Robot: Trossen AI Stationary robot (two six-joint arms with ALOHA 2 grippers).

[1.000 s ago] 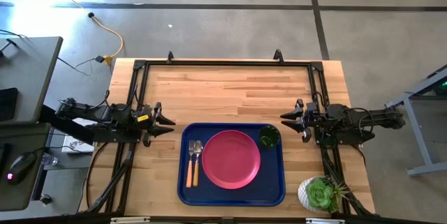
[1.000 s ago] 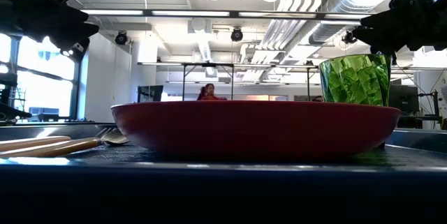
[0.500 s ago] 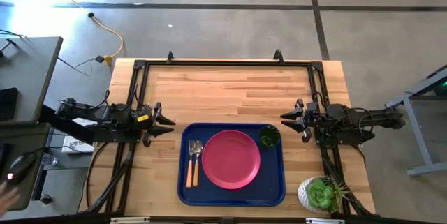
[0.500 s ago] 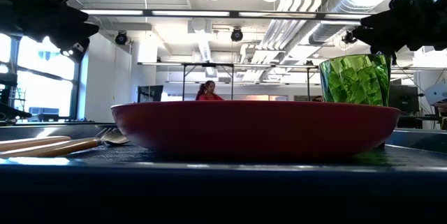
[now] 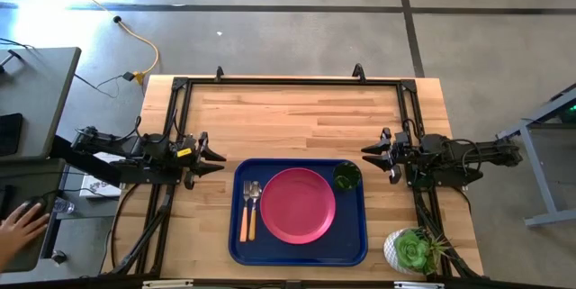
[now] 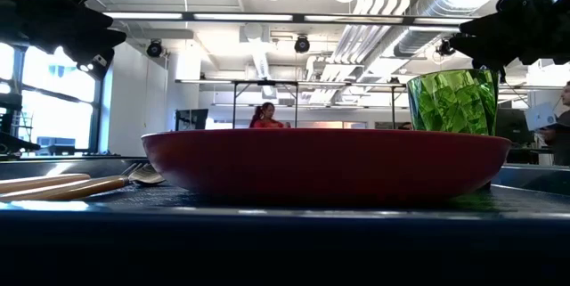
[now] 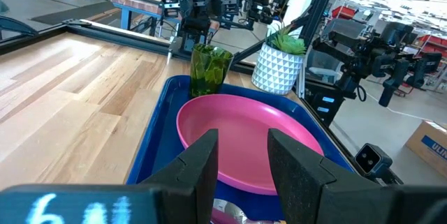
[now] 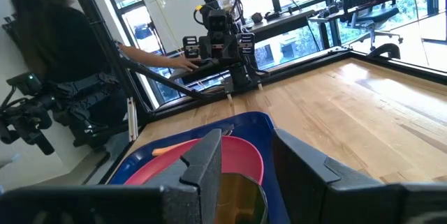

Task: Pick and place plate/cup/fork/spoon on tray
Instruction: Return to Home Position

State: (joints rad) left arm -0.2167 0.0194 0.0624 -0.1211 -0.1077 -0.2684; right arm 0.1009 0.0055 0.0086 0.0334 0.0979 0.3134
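The pink-red plate lies in the middle of the dark blue tray. The green cup stands upright in the tray's far right corner. The fork and the spoon, both orange-handled, lie side by side at the tray's left. My left gripper is open and empty off the tray's left side. My right gripper is open and empty off the tray's right side, just beyond the cup.
A white pot with a green succulent stands at the table's near right corner. Bare wood lies beyond the tray toward the far edge. A person's hand shows off the table at the left, and a person stands beyond the table.
Both arms have kept still and nothing on the tray has moved. A person's hand has come into view beside the table at the lower left of the high view.
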